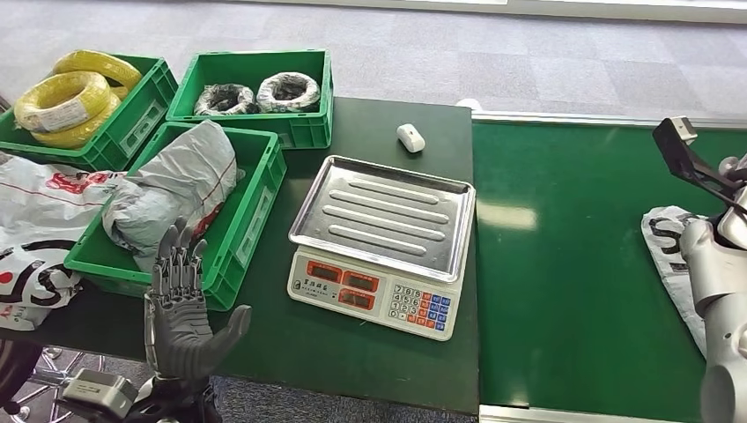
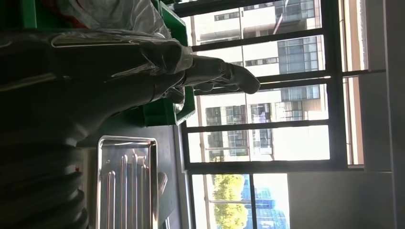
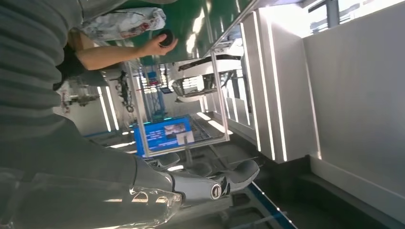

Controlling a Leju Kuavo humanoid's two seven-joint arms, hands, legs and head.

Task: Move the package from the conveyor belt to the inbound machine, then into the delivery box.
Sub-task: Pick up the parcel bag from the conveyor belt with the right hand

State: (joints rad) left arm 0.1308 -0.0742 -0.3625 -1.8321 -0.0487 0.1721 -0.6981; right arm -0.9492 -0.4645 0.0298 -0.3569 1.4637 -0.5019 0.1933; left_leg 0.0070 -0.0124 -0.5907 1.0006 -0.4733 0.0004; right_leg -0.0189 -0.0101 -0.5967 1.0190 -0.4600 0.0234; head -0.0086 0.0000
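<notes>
A white and grey package (image 1: pixel 668 240) lies on the green conveyor belt (image 1: pixel 564 264) at the far right, partly behind my right arm (image 1: pixel 718 273). My right hand (image 3: pixel 205 183) is open, its fingers stretched out with nothing in them. The inbound machine, a scale with a steel tray (image 1: pixel 383 211), stands on the dark table. My left hand (image 1: pixel 181 304) is raised near the table's front edge, fingers spread and empty, beside the green delivery box (image 1: pixel 251 220), which holds a grey package (image 1: pixel 176 189). In the left wrist view the left hand (image 2: pixel 210 76) reaches out beside the steel tray (image 2: pixel 126 181).
Two more green crates stand at the back left, one with yellow cable coils (image 1: pixel 66 101), one with black and white coils (image 1: pixel 260 92). A small white device (image 1: pixel 410 137) lies behind the scale. Loose bags (image 1: pixel 35 229) lie at the left. A person's hand (image 3: pixel 157 45) holds a dark object near a package (image 3: pixel 124 21).
</notes>
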